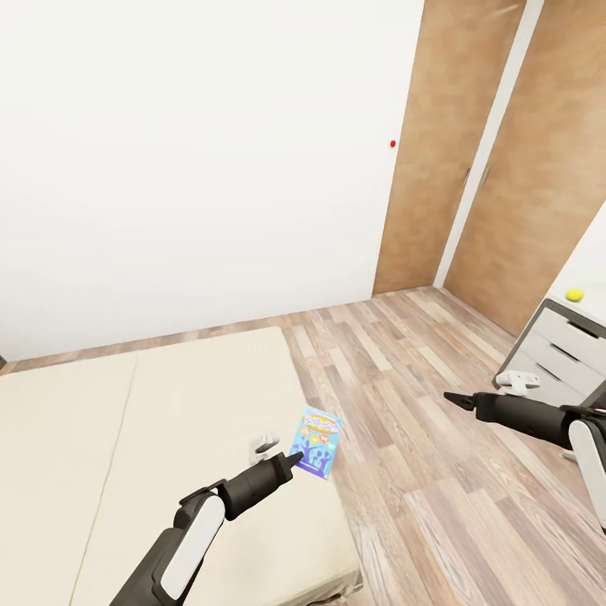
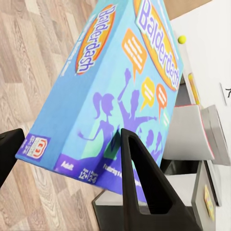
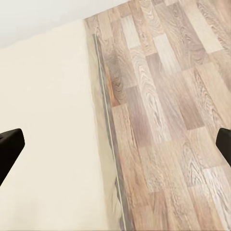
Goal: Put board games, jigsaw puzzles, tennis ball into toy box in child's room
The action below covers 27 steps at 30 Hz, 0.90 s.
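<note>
Left gripper [image 1: 296, 457]: we see it clamped on the Balderdash board game [image 1: 316, 442], over the bed's [image 1: 126, 438] right edge.
Right gripper [image 1: 449, 396]: jaws spread wide, empty, above the floor [image 1: 404, 471].
Tennis ball [image 1: 575, 295]: far right, on the table [image 1: 589, 261].

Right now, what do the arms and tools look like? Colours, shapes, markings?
Both arms have glossy white shell segments and matte black cylindrical forearms. The left tool and right tool are black and taper to pointed tips. Up close, the left fingers are wedge-shaped with a hollow cut-out. No cables or markings are visible.

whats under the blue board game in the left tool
The board game, held in the left tool, hangs over the bed's edge and the wood floor; the patch directly beneath is covered.
</note>
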### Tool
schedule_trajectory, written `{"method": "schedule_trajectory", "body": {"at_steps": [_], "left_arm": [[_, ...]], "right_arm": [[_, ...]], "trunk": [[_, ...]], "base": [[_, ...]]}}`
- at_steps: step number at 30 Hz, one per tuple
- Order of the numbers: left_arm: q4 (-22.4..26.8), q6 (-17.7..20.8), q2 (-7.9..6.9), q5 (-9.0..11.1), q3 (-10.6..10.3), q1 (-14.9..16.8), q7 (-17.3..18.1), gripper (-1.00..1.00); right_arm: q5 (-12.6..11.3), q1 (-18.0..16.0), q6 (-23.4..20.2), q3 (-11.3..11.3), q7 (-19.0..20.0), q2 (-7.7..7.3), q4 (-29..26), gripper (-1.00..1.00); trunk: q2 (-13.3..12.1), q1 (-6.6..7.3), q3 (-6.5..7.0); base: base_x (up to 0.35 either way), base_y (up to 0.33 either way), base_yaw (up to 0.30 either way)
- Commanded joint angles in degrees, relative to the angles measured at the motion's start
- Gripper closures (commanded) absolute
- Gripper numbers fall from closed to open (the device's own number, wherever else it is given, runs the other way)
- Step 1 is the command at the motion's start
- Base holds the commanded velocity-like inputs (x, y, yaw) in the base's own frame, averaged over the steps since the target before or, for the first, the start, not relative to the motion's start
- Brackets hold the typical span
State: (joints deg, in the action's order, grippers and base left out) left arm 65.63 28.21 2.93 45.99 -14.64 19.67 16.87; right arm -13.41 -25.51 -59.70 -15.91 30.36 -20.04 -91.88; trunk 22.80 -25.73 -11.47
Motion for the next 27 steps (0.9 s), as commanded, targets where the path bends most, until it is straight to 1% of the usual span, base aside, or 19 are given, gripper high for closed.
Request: {"method": "schedule_trajectory", "body": {"at_steps": [1,6,10,17,27], "left_arm": [[0.0,0.4,0.02,0.4,0.1,0.0,0.0,1.0],[0.0,0.4,0.04,0.4,0.1,0.0,-0.1,1.0],[0.0,0.4,0.05,0.4,0.1,0.0,-0.1,1.0],[0.0,0.4,0.1,0.4,0.1,-0.1,-0.1,1.0],[0.0,0.4,0.12,0.4,0.1,-0.1,-0.1,1.0]], "right_arm": [[0.1,-0.1,-0.3,-0.1,0.3,0.0,0.0,-1.0],[0.1,-0.1,-0.3,0.1,0.3,0.0,0.0,-1.0],[0.1,-0.1,-0.3,0.1,0.3,0.0,-0.1,-1.0],[0.1,-0.1,-0.3,0.2,0.3,0.0,-0.1,-1.0],[0.1,-0.1,-0.3,0.3,0.3,0.0,-0.1,-1.0]], "trunk": [[0.1,-0.05,-0.11],[0.1,-0.05,-0.11],[0.1,-0.05,-0.11],[0.1,-0.05,-0.11],[0.1,-0.05,-0.11]], "base": [[0.167,0.034,-0.005],[0.123,0.022,-0.014],[0.055,0.01,-0.111],[0.023,0.004,-0.209],[0.006,0.001,-0.265]]}}
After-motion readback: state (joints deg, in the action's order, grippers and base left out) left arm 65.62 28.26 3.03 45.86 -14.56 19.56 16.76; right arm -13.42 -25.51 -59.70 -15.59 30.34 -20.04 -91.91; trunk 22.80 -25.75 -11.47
